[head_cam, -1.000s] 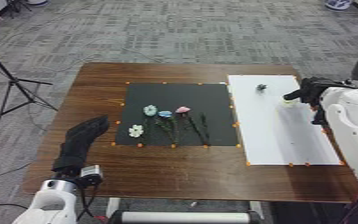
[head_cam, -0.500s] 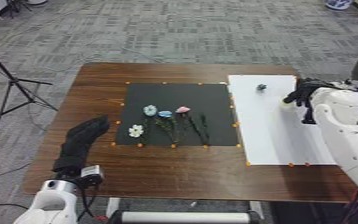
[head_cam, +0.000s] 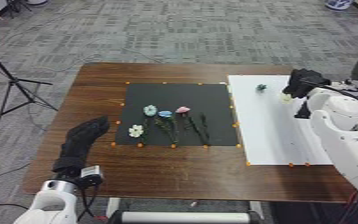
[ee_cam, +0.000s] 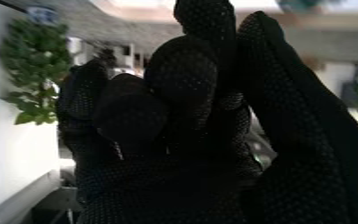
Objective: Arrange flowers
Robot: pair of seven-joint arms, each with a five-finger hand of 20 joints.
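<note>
Four blooms are laid on the black mat (head_cam: 180,94): a white bloom (head_cam: 135,131) toward 8 o'clock, with a pale blue bloom (head_cam: 150,110) at 1 o'clock from it, a blue bloom (head_cam: 165,114) just beside that, and a pink bloom (head_cam: 182,109) at 2 o'clock from the white. A dark sprig (head_cam: 206,131) is set at 5 o'clock from the pink. At the mat's 3 o'clock, over the far part of the white board (head_cam: 282,150), the right hand (head_cam: 306,82) is placed, with a pale yellow bloom (head_cam: 286,98) near it at 7 o'clock; whether that is gripped cannot be told. The left hand (head_cam: 87,131) is held loosely open at the mat's 9 o'clock. The placing of the yellow bloom is judged to be in hand. Next, its stem should be settled and cleanly freed before another bloom is fetched.
</note>
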